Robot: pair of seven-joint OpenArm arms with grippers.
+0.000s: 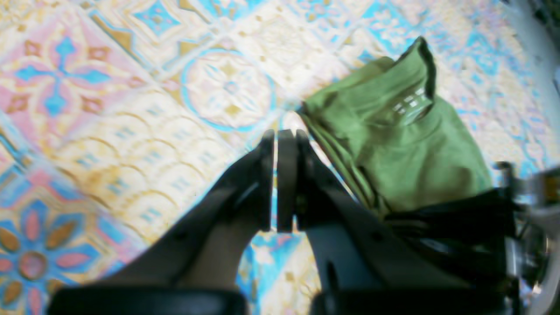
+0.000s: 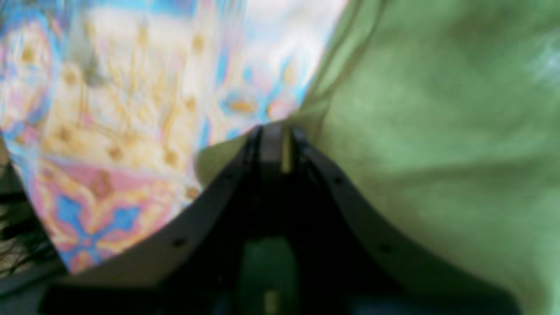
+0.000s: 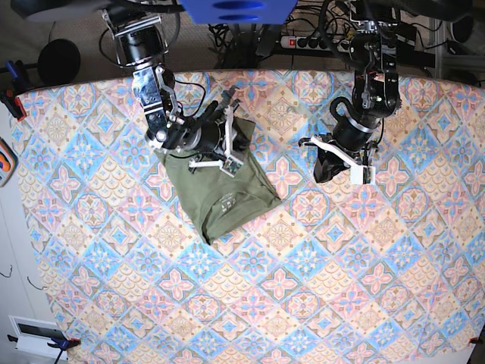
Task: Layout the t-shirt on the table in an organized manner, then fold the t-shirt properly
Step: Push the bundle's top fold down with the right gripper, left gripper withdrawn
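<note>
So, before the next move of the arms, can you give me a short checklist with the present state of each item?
1. The t-shirt lies fully on the table: not ok; the part held by the right gripper is lifted.
2. T-shirt folded into a compact bundle: not ok; it is still spread broad.
3. Right gripper free of cloth: not ok; its jaws are shut on the t-shirt's edge.
4. Left gripper empty: ok; shut, beside the shirt, holding nothing.
5. Left arm clear of the shirt in the base view: ok.
6. Fold straightness under the right arm: cannot tell, hidden.
</note>
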